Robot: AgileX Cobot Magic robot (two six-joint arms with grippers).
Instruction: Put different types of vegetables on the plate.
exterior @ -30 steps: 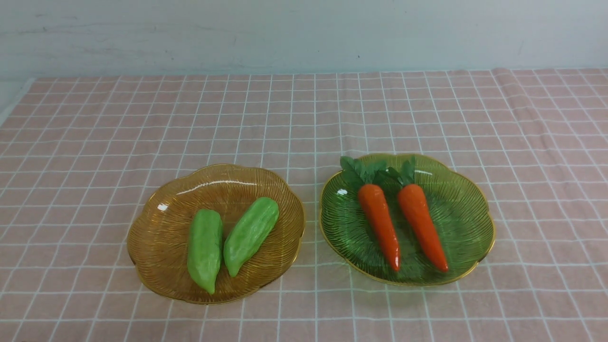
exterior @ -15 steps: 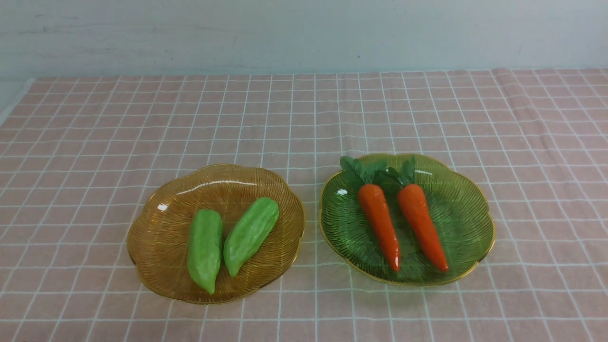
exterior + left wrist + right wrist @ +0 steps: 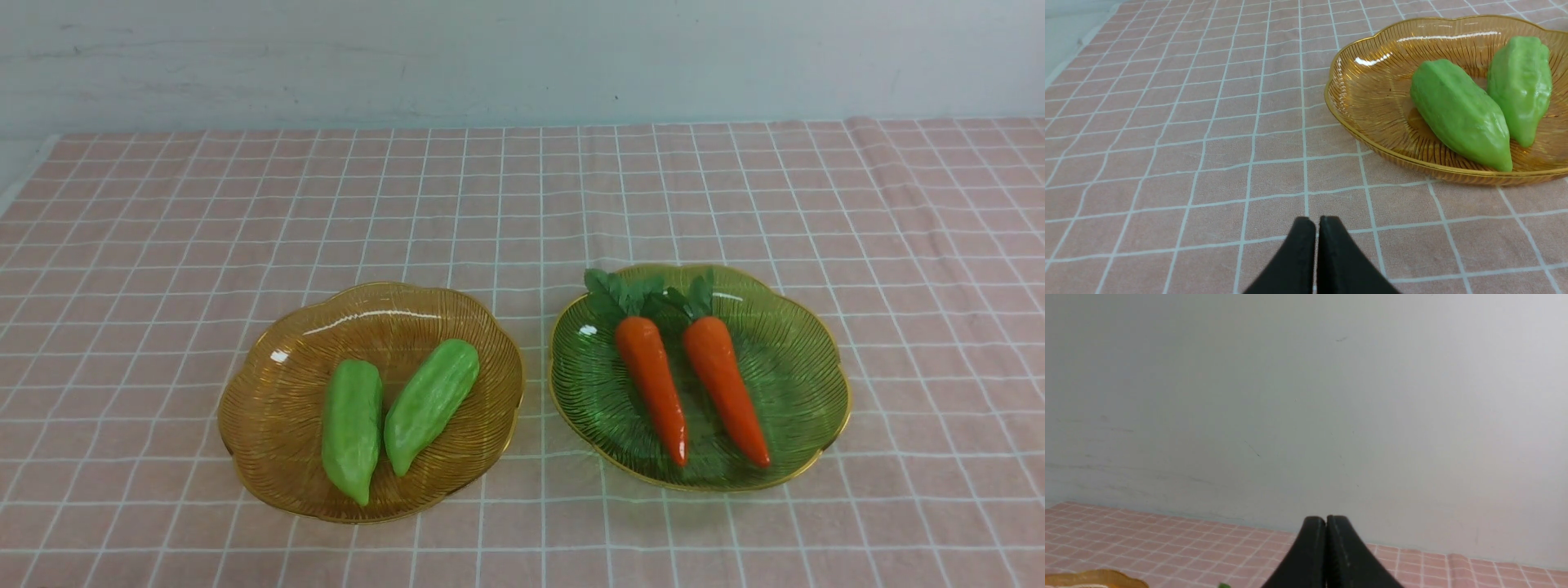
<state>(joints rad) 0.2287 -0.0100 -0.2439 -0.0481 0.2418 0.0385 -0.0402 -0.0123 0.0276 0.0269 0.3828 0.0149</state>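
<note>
Around both plates (image 3: 269, 392) lies pink checked cloth (image 3: 490, 204) (pale wall (image 3: 522, 57) behind).

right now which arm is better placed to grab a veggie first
Left, probably. The left claw, shut, hangs low over the pink checked cloth beside the amber ribbed glass plate holding two light-green toy gourds. The right claw, also shut, faces the wall.
</note>
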